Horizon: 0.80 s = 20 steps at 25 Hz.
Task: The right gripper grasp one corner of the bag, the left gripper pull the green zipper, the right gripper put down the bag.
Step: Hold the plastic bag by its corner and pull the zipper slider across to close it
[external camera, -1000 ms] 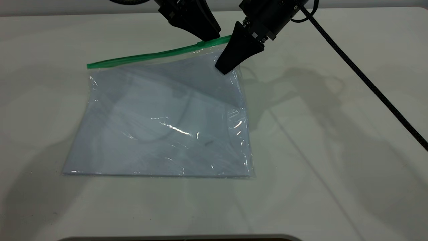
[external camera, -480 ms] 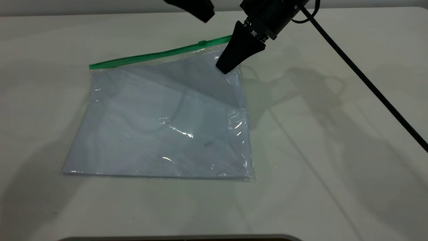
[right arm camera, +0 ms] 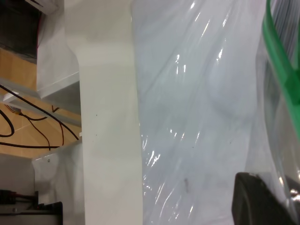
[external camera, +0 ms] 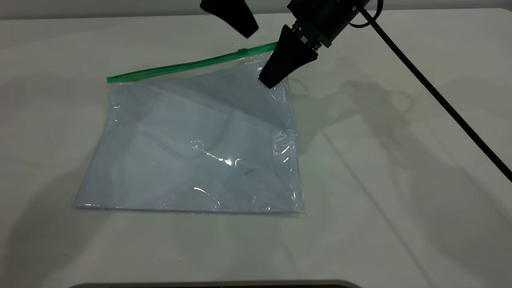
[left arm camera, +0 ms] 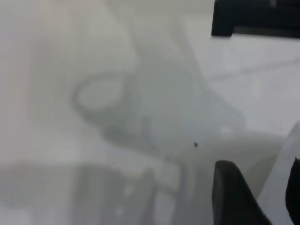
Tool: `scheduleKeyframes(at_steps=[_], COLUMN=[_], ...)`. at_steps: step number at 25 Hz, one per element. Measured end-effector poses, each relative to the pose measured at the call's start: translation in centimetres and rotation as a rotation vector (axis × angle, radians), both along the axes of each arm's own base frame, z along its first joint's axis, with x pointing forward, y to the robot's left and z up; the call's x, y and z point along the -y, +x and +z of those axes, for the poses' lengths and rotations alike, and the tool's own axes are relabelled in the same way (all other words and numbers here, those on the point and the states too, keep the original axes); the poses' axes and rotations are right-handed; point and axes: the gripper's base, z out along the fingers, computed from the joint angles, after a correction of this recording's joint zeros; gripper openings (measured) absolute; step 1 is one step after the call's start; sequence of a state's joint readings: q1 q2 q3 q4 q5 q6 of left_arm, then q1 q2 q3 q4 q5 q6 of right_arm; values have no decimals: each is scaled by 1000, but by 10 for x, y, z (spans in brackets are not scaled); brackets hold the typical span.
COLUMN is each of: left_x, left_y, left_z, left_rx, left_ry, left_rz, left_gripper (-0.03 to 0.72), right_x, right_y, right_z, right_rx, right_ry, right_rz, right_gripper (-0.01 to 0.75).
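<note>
The bag (external camera: 192,140), a flat clear pouch with pale bluish sheets inside, lies on the white table. Its far right corner is lifted a little. The green zipper (external camera: 180,66) runs along the far edge, with its small slider tab (external camera: 242,51) near the right end. My right gripper (external camera: 269,83) is shut on the bag's far right corner; in the right wrist view a black finger (right arm camera: 260,199) presses the film beside the green strip (right arm camera: 281,70). My left gripper (external camera: 247,32) hangs above the slider, apart from it, open and holding nothing (left arm camera: 261,164).
The white table (external camera: 400,160) extends to the right and front of the bag. A thick black braided cable (external camera: 440,96) crosses the right side above it. A dark rim (external camera: 216,285) shows at the front edge.
My left gripper has moved slightly away from the zipper slider. The right gripper has kept its hold on the corner. The bag has barely shifted.
</note>
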State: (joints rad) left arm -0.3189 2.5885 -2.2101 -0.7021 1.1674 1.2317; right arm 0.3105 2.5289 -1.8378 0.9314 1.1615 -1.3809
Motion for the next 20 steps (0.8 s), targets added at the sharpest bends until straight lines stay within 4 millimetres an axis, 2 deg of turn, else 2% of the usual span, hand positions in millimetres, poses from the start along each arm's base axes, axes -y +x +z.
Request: scheduleKeyframes(at_steps=[3, 10, 14, 20], left_x=[3, 14, 18, 25], left_y=[-2, -9, -11, -15], left_z=[0, 23, 22, 21], left_rx=[-5, 2, -2, 26], left_ry=[25, 61, 86, 110], left_rz=[2, 37, 42, -10], left_gripper=[347, 383, 453, 469], right_x=[1, 9, 11, 11], right_y=[1, 4, 5, 5], right_z=[0, 0, 0, 0], right_rx=[-1, -1, -3, -4], right_ry=[0, -2, -3, -3], right_rz=[-2, -20, -24, -24], right_gripper=[33, 33, 33, 33])
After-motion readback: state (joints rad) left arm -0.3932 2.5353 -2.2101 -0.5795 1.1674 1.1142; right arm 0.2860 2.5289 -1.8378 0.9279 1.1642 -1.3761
